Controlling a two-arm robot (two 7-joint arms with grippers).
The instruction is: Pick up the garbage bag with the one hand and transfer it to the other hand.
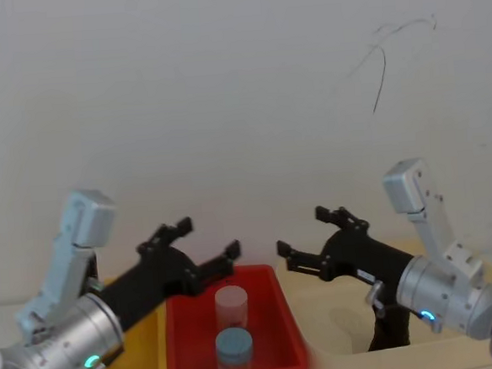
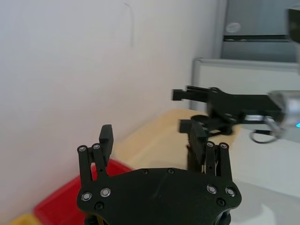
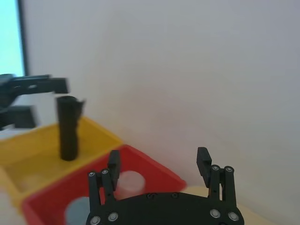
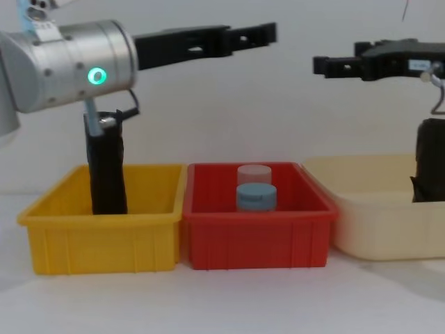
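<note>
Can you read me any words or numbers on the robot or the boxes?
No text here can be read.
The white label on the right gripper: too small and blurred to read.
The oval sticker on the grey cabinet: too blurred to read.

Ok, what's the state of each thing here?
left gripper: open, empty, raised
right gripper: open, empty, raised
garbage bag: upright in the yellow bin, unheld
second black roll: standing in the cream bin
blue jar: upright in the red bin
pale jar: upright in the red bin
</note>
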